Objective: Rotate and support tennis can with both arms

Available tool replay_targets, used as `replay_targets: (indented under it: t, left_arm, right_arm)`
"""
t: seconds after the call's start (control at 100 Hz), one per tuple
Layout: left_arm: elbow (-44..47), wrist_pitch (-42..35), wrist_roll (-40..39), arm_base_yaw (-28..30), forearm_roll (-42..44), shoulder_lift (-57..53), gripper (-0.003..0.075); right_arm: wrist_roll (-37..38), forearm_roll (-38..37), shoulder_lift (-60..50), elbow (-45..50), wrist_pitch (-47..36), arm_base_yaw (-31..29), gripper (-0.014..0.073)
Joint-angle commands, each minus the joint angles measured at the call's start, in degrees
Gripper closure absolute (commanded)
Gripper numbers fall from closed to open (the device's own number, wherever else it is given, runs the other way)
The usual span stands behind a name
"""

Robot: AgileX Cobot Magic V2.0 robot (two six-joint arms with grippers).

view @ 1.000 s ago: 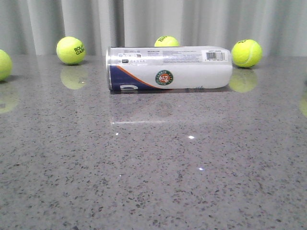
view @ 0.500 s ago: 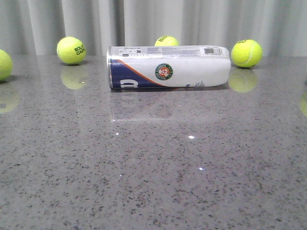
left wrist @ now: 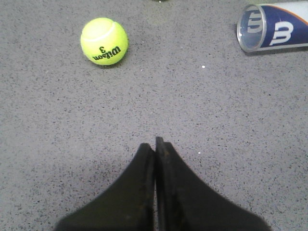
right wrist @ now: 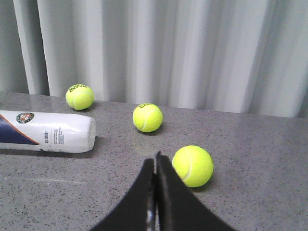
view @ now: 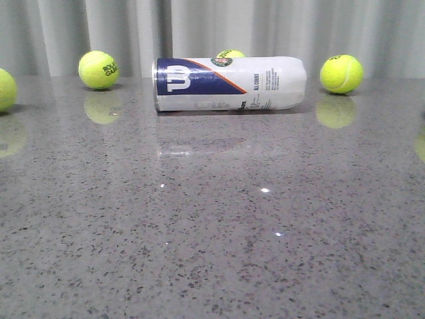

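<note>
item: tennis can point(view: 229, 84), 1 unit, lying on its side toward the far part of the grey speckled table point(view: 212, 226), long axis running left to right in the front view; silver-rimmed open end at the left, navy panel with white w logo facing the camera, orange stripe and white section to the right. nothing touches it. left gripper point(left wrist: 155, 144): fingers pressed together, holding nothing, poised above bare tabletop, well apart from the can, whose rim end shows at the edge of the left wrist view. right gripper point(right wrist: 155, 161): fingers likewise pressed together, empty, apart from the can's white closed end. tennis balls: 4 in the front view, at far left edge point(view: 5, 89), back left point(view: 98, 70), just behind the can point(view: 230, 54), back right point(view: 341, 73). backdrop: pale pleated curtain point(view: 212, 33).
</note>
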Motion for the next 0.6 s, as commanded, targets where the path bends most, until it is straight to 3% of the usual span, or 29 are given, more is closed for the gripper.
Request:
replay_targets:
  t: [0.0,0.1,0.22,0.29,0.37,0.59]
  left_arm:
    - [-2.04,-3.15,-0.53,0.01,-1.71,0.15,0.0700]
    - [-2.04,-3.15,-0.53,0.01,-1.71,0.15,0.0553]
    - [-2.04,-3.28,-0.53,0.01,-2.31,0.15,0.0230]
    - [-2.04,-3.50,-0.53,0.01,-2.68,0.15,0.0095]
    - [-2.04,-3.50,-0.53,0.01,-3.34,0.15,0.0051]
    - [-2.04,-5.40,-0.53,0.01,-9.46,2.21,0.0085]
  right_arm:
    - [-0.15,0.37,0.39,-1.32,-5.12,-0.34,0.0662]
    - [-0.15,0.37,0.39,-1.32,-5.12,-0.34,0.0662]
    - [-0.15,0.37,0.39,-1.32,-5.12,-0.34,0.0662]
    - [-0.15,0.37,0.39,-1.32,-5.12,-0.34,0.0662]
    - [-0.15,0.37,0.39,-1.32,-5.12,-0.34,0.0662]
    - [-0.15,0.37,0.39,-1.32,-5.12,-0.34,0.0662]
